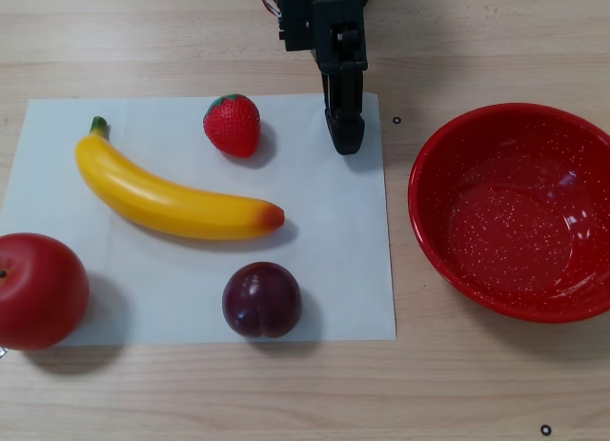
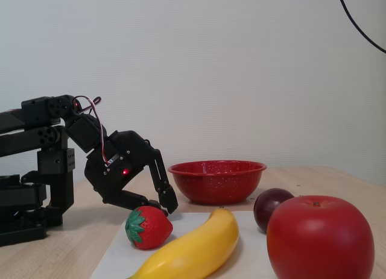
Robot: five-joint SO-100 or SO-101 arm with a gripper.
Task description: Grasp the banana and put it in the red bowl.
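The jaws (image 1: pixel 345 136) sat near the top middle of the other view, can't tell if parted, while the banana (image 1: pixel 172 201) lay loose on paper, left of the red bowl (image 1: pixel 515 210), probably awaiting a pickup
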